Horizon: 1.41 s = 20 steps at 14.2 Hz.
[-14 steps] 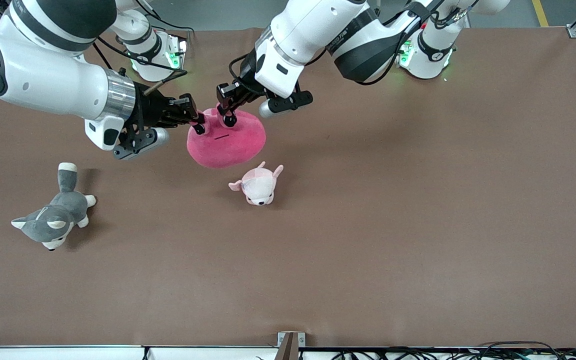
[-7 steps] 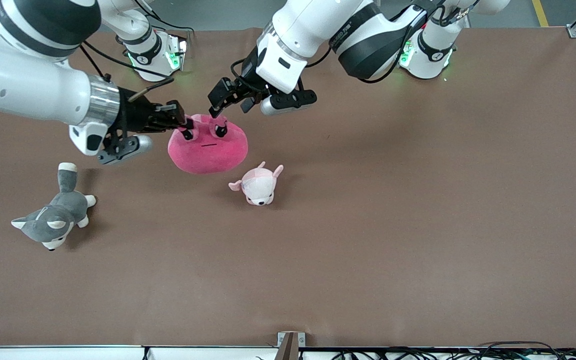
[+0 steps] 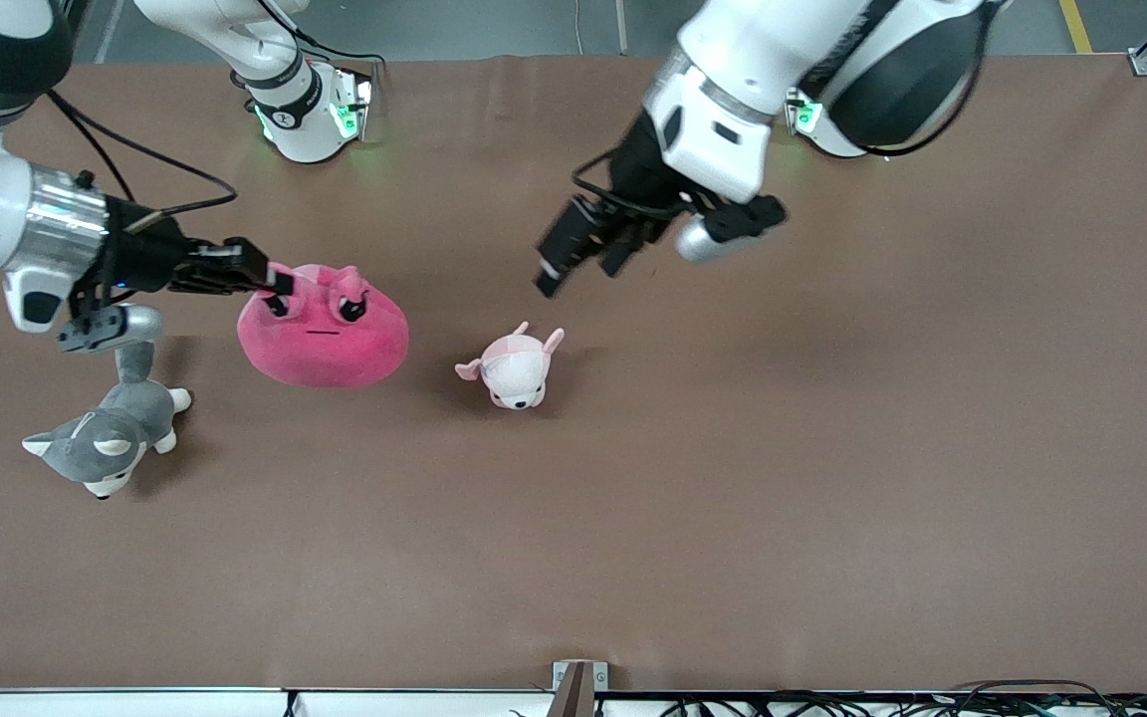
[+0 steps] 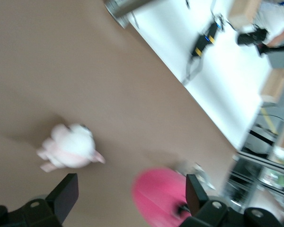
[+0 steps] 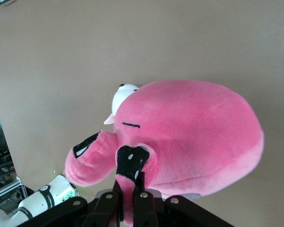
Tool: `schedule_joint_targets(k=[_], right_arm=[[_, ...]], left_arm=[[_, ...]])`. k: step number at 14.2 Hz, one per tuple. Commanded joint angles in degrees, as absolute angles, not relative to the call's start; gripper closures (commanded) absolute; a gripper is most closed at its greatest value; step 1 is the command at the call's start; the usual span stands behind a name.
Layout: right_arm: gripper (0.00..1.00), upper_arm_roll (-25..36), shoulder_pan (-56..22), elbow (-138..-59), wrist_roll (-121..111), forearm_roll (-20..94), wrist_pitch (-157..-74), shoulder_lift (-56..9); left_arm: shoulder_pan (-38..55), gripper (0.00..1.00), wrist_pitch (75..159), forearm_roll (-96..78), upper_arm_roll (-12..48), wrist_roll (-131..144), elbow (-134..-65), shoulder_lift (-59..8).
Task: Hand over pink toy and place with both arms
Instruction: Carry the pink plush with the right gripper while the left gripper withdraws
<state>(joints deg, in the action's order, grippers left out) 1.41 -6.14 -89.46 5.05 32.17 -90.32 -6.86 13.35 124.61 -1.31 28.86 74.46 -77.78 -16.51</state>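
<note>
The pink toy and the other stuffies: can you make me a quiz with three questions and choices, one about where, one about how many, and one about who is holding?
1. Which plush lies nearest the front camera?
A. the grey husky plush
B. the pink toy
C. the small pale pink dog plush

2. How many plush toys are there?
A. two
B. three
C. five

3. What holds the pink toy?
A. the left gripper
B. both grippers
C. the right gripper

Answers:
1 A: the grey husky plush sits lowest in the front view, at the right arm's end of the table.
2 B: the husky, the pink toy and the small pale pink dog plush make three.
3 C: the right gripper is shut on the toy's ear, while the left gripper hangs open over bare table, holding nothing.
</note>
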Motion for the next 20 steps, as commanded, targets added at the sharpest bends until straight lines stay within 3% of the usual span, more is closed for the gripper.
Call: schedule_joint_targets(k=[1,6,9,20], right_arm=[[1.0,0.7,-2.65,-87.98,3.61,31.81,-88.34,-8.08],[1.0,0.7,1.14,-88.07,-0.58,30.77,-87.45,-11.33],[0.99,0.62,1.23,-88.07,-5.97,27.07,-88.24,-14.31],[1.0,0.53,2.55,-87.01,-8.09,29.35,-91.49,-27.15]], left_arm=[[8.11,0.0,114.48,1.4,29.09,65.96,-78.57,-13.63],[-2.26,0.0,97.41,1.32,29.27,38.55,-78.75,-10.03],[-9.29,0.0,91.25,0.97,29.27,23.42,-80.5,-5.82],[-26.89,0.0,84.64,0.0,29.18,-1.31,-82.53,-2.81]])
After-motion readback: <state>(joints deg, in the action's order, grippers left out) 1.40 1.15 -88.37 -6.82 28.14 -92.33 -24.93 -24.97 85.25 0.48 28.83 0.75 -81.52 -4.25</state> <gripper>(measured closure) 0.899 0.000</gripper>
